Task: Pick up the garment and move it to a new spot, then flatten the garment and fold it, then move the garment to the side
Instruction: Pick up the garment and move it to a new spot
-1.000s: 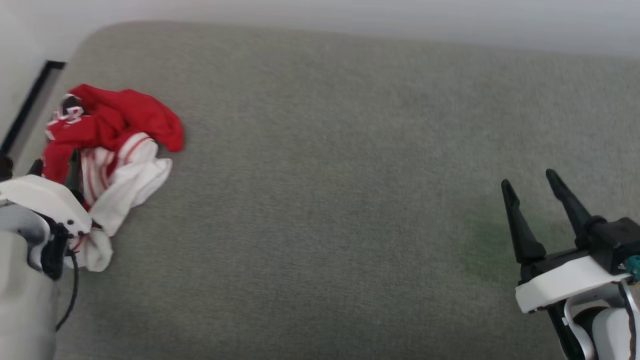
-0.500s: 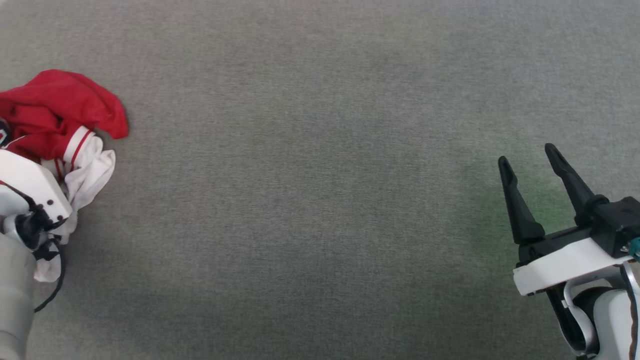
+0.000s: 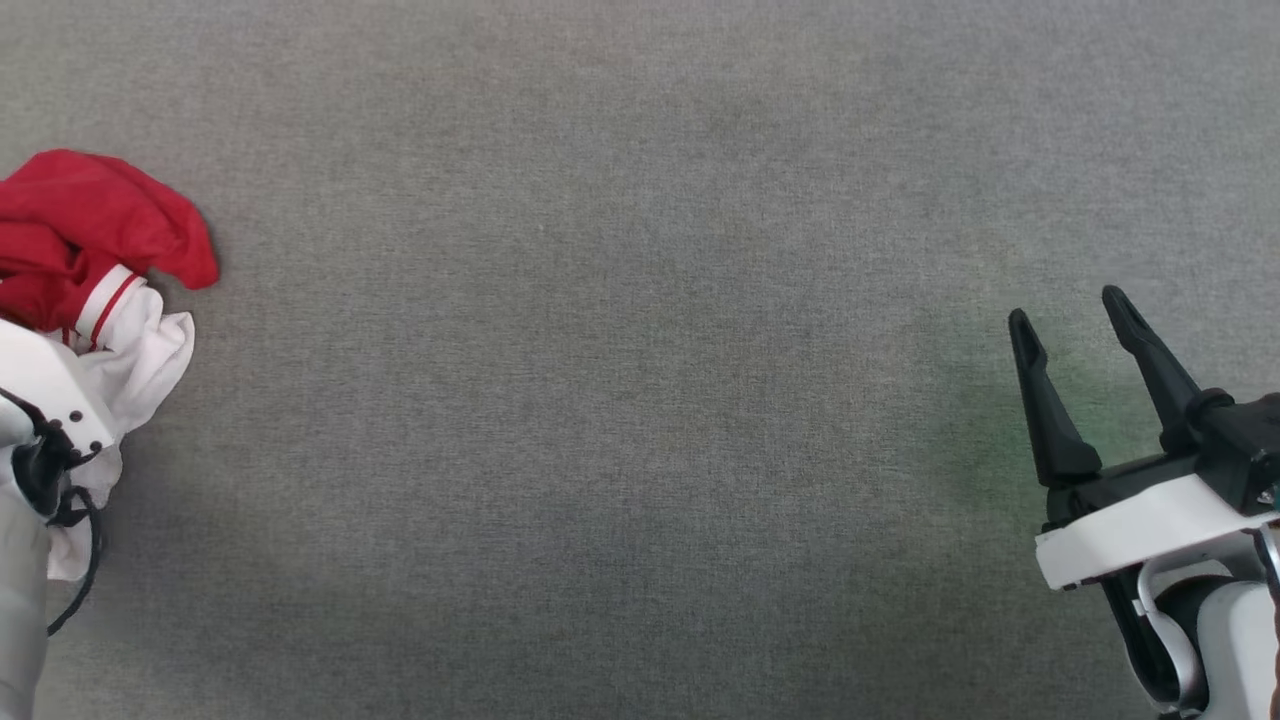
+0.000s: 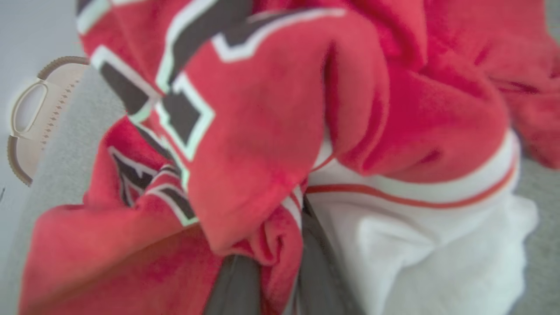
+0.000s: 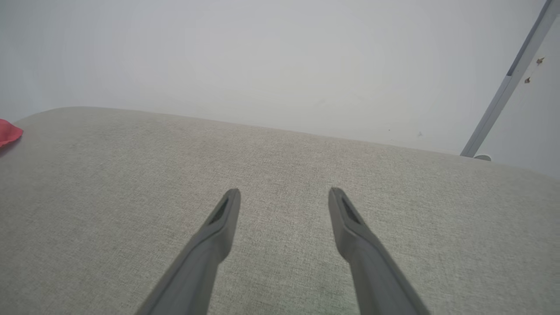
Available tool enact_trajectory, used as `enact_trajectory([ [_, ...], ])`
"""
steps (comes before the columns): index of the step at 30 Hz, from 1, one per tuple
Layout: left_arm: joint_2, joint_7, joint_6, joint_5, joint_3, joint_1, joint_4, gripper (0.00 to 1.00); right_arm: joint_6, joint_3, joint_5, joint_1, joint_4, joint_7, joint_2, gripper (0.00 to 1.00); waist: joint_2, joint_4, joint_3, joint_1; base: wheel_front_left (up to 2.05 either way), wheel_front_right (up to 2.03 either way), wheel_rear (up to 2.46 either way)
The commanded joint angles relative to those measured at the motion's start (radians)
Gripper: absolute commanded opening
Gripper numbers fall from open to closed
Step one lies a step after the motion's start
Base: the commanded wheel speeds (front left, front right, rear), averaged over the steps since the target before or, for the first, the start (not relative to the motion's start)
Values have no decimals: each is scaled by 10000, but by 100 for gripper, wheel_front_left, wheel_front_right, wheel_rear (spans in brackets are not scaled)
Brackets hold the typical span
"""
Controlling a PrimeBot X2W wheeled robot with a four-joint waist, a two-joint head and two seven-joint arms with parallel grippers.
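Over at nine o'clock — left gripper (image 4: 278, 249) clamped on the garment (image 3: 100, 215).
Right gripper (image 3: 1068, 308) at four o'clock, fingers apart, empty.

**Robot body, head view.** On the right tool (image 3: 1066, 306) we mark two long, tapering black fingers (image 3: 1045, 430) on a black base, set on a white wrist plate (image 3: 1130, 530). At left we mark a white housing (image 3: 45, 380) with dark screws (image 3: 75, 418), a black cable (image 3: 93, 545) and a grey forearm (image 3: 15, 610).
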Motion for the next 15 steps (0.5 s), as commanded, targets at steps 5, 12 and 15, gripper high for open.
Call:
enact_trajectory([
  [5,306,-1179,-496,225,-200,-201,-236,0,-7,-294,-20,353,22,-102,181,100,0,251,-518,0,0,0,0],
  [12,635,-2567,-853,510,-555,-660,-951,0,-7,-440,-52,613,47,-136,389,100,0,664,-1256,0,0,0,0],
  [15,706,-2974,-927,611,-682,-820,-1312,0,-7,-493,-17,717,92,-123,448,100,0,857,-1562,0,0,0,0],
])
